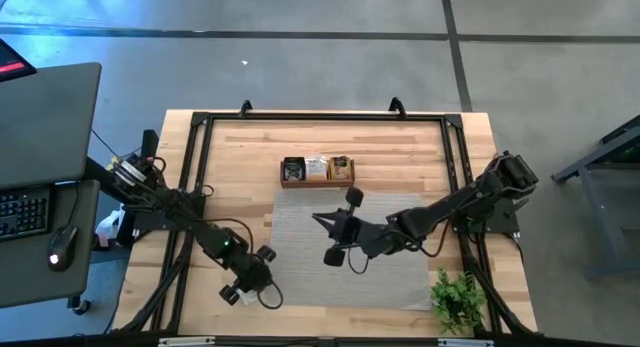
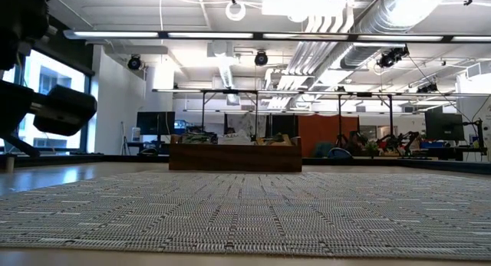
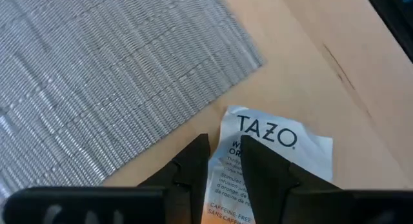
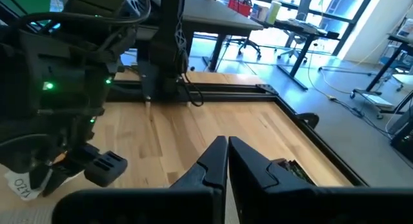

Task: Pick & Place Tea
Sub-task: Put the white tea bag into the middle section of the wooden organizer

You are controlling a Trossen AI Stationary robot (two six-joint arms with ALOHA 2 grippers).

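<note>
A white-and-orange tea sachet (image 3: 284,146) lies flat on the bare wood beside the near left corner of the grey mat (image 3: 110,75). My left gripper (image 3: 226,146) points steeply down over the sachet's near part, its fingers a little apart, and partly hides the sachet in the high view (image 1: 272,297). My right gripper (image 4: 227,146) is shut on nothing and hovers level over the mat's middle (image 1: 318,220), pointing toward the table's left edge. The wooden box (image 1: 318,173) at the mat's far edge holds more sachets in its three compartments. My left gripper's two fingertips (image 3: 201,150) stand astride the sachet's edge, one over its printed face (image 3: 232,161), the other over bare wood, coming from above at a steep slant. Whether they touch it I cannot tell. The sachet lies flat on the wood.
A small green plant (image 1: 458,299) stands at the near right corner. A black frame (image 1: 200,147) runs along the table's left, far and right sides. In the low view the box (image 2: 235,156) stands across the mat. A desk with keyboard and mouse (image 1: 40,207) is off the left.
</note>
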